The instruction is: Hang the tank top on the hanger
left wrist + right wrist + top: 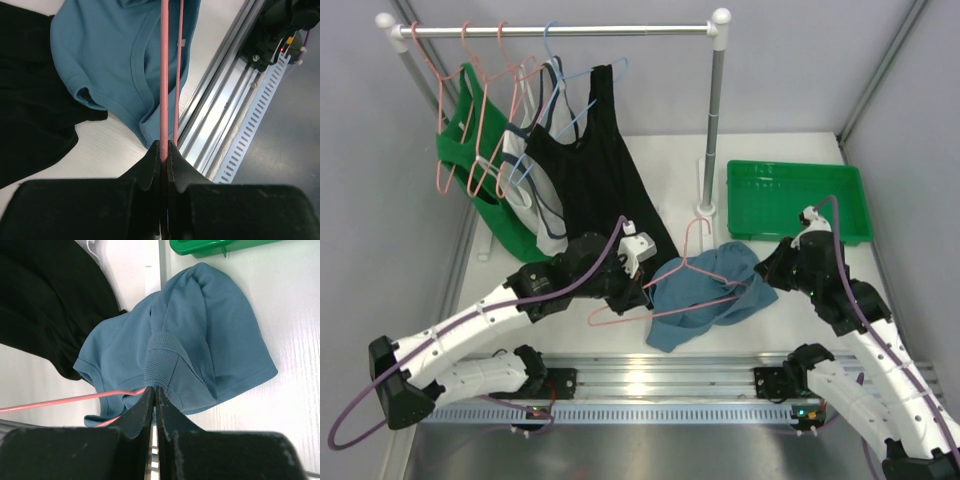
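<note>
The blue-teal tank top lies crumpled on the white table between the two arms. The salmon-pink wire hanger lies partly inside it, its hook pointing to the back. My left gripper is shut on the hanger's wire, with the tank top just beyond the tips. My right gripper is shut on a ribbed edge of the tank top; in the right wrist view the hanger's wire runs in under the fabric from the left, beside the gripper.
A clothes rack stands at the back with a green top, a white top and a black tank top on hangers. A green tray sits at the back right. A metal rail runs along the near edge.
</note>
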You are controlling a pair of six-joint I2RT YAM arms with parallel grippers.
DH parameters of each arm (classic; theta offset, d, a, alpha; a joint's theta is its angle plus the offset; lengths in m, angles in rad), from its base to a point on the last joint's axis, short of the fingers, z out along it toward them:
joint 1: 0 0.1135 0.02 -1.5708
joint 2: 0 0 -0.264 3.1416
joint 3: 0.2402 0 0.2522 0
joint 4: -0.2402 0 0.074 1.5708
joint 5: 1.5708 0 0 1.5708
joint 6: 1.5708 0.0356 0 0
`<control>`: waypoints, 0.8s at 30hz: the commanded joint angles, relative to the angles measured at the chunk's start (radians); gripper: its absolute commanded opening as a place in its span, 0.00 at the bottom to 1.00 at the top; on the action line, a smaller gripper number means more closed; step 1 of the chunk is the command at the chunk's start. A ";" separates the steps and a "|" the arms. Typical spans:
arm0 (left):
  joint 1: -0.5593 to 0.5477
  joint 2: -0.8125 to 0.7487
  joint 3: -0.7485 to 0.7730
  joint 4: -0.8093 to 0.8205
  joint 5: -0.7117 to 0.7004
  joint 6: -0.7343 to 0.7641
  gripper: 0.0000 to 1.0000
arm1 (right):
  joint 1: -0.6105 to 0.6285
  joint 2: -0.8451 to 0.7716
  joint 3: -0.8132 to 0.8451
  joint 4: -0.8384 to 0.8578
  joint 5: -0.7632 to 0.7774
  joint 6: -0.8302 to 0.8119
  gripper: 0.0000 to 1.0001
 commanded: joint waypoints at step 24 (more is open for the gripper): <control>-0.359 -0.006 -0.235 0.623 -0.585 -0.187 0.00 | 0.025 0.044 0.108 0.048 0.041 0.103 0.00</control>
